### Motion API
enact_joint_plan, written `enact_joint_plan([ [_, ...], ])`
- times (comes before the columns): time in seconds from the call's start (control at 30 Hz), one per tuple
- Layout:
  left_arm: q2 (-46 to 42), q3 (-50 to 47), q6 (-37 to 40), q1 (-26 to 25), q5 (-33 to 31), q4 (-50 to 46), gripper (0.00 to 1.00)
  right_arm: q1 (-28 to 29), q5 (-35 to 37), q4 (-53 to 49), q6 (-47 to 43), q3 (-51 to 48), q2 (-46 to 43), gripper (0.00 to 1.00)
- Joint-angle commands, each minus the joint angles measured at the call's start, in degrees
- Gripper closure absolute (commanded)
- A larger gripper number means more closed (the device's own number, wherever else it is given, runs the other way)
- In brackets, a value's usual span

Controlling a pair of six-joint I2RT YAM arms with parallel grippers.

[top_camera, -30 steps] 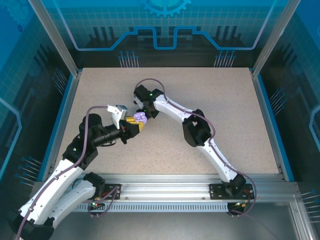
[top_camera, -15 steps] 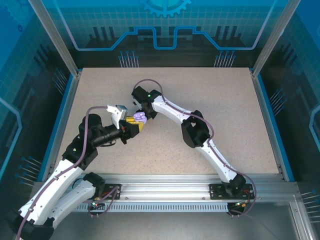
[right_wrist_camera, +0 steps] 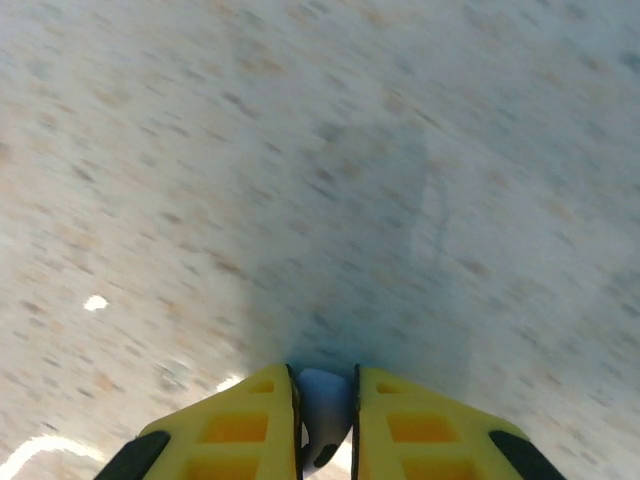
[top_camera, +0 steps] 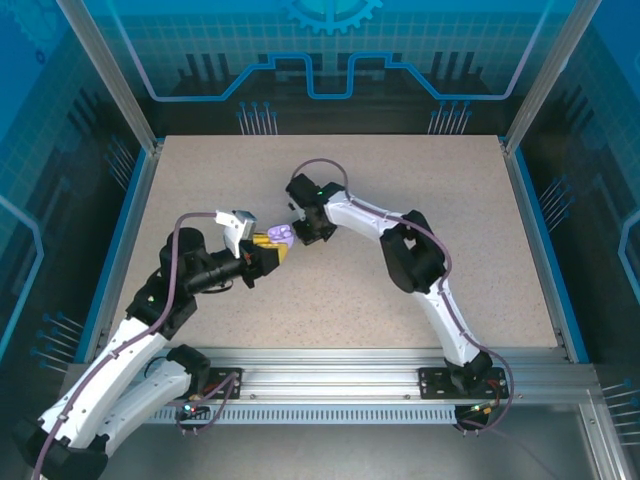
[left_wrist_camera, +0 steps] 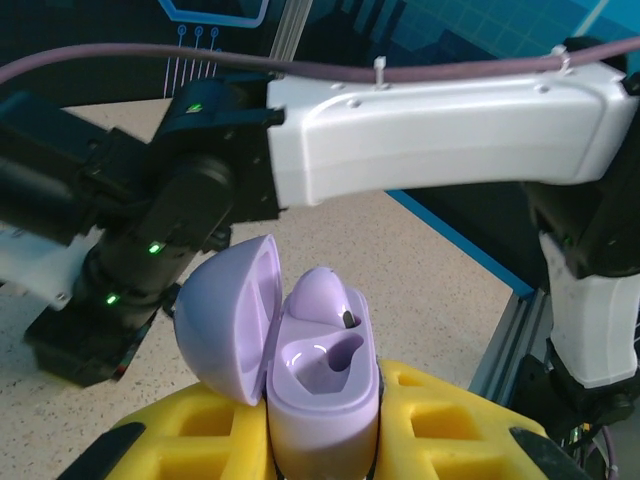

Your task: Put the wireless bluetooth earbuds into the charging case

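My left gripper (left_wrist_camera: 320, 445) is shut on the lilac charging case (left_wrist_camera: 325, 400), holding it upright between yellow fingers (left_wrist_camera: 455, 420) with its lid (left_wrist_camera: 225, 315) swung open to the left. One lilac earbud (left_wrist_camera: 322, 295) sits in the far socket; the near socket (left_wrist_camera: 322, 362) is empty. From above, the case (top_camera: 281, 234) lies just left of my right gripper (top_camera: 303, 232). In the right wrist view my right gripper (right_wrist_camera: 324, 425) is shut on a small pale lilac earbud (right_wrist_camera: 324, 400) over the blurred tabletop.
The speckled beige table (top_camera: 420, 180) has blue rails at its sides and a metal rail (top_camera: 330, 365) at the front. My right arm (left_wrist_camera: 440, 130) crosses close above and behind the case in the left wrist view.
My right gripper has closed on the earbud and its wrist has shifted to the right, beside the case. The left arm and the case have not moved.
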Motion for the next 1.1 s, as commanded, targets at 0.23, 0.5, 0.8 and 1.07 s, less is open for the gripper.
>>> enact_joint_plan([
  [0.23,4.04,-2.35,-3.45,0.54,1.65,6.13,0.82,-5.38,1.98,6.27,2.59,-19.73,-12.83,0.84],
  [0.5,8.56,-4.57,-5.54,0.42,2.60,12.48,0.82,-8.80,0.21,13.69,4.10,-32.55,-24.14,0.84],
  [0.8,14.08,-7.18,-8.60,0.14,2.38,18.94,0.82,-11.33,-2.65,23.08,5.55,-43.74,-37.26,0.86],
  [1.07,19.38,-7.22,-10.65,-0.34,1.53,22.49,0.82,-12.04,-5.94,25.31,5.48,-47.75,-45.87,0.86],
])
